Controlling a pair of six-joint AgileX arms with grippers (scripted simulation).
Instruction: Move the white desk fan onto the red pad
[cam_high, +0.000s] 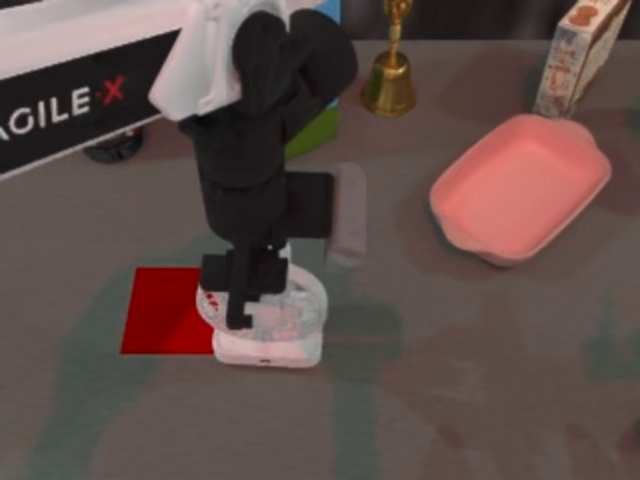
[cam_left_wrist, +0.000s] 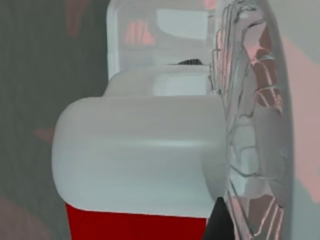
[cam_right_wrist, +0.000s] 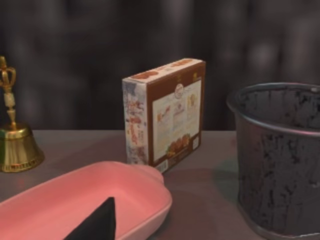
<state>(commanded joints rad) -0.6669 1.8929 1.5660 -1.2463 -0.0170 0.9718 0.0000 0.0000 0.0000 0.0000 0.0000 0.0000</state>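
Note:
The white desk fan (cam_high: 268, 330) stands at the right edge of the red pad (cam_high: 160, 312), its base overlapping that edge. My left gripper (cam_high: 245, 292) reaches down from above and is shut on the fan's round grilled head. Up close, the fan's rounded base (cam_left_wrist: 135, 155) and grille (cam_left_wrist: 250, 125) fill the left wrist view, with the red pad (cam_left_wrist: 135, 227) showing just beneath the base. One dark fingertip (cam_left_wrist: 219, 226) presses beside the grille. My right gripper (cam_right_wrist: 95, 224) is parked outside the top view, facing the pink dish.
A pale pink baking dish (cam_high: 520, 185) lies right of centre. A gold bell (cam_high: 390, 72) and a printed box (cam_high: 582, 55) stand at the back. A dark metal bucket (cam_right_wrist: 280, 155) stands beside the box. My black and white AgileX left arm is at the back left.

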